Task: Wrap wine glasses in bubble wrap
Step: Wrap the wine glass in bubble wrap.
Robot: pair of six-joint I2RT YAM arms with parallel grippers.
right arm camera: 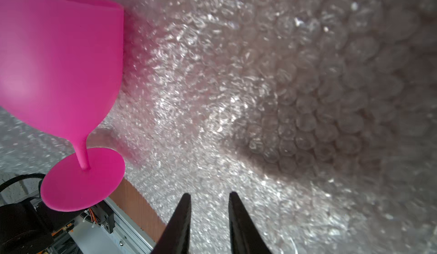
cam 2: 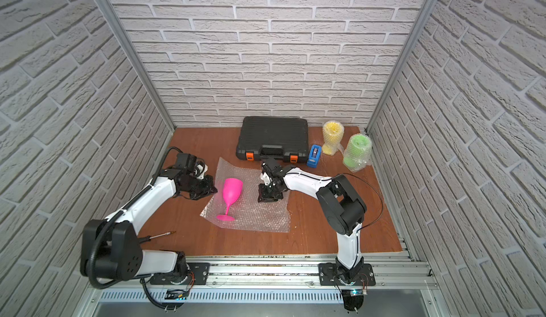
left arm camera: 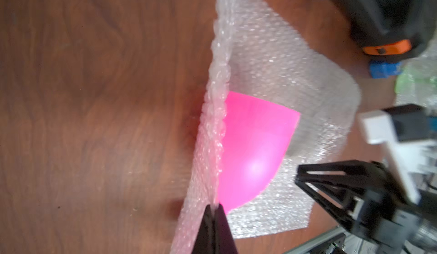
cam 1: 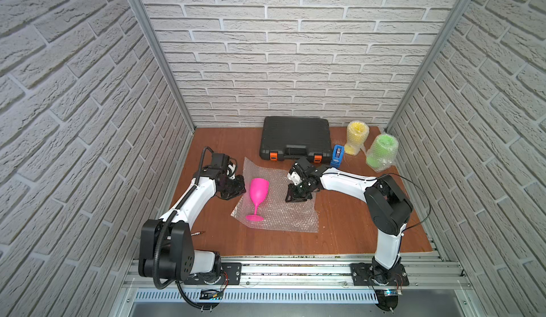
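Observation:
A hot pink wine glass (cam 1: 258,193) (cam 2: 232,193) lies on its side on a flat sheet of bubble wrap (cam 1: 283,212) (cam 2: 257,215), foot toward the front. My left gripper (cam 1: 241,188) (left arm camera: 214,207) is shut on the sheet's left edge, which stands lifted beside the pink bowl (left arm camera: 255,151). My right gripper (cam 1: 292,198) (right arm camera: 209,194) hovers low over the bubble wrap (right arm camera: 260,99) to the right of the glass (right arm camera: 59,63), its jaws apart with nothing gripped. A yellow glass (cam 1: 357,136) and a green glass (cam 1: 382,153) stand wrapped at the back right.
A black tool case (cam 1: 295,136) with orange latches sits at the back, close behind the sheet. A blue tape dispenser (cam 1: 337,155) stands beside it, just behind my right wrist. A screwdriver (cam 1: 197,233) lies near the left arm's base.

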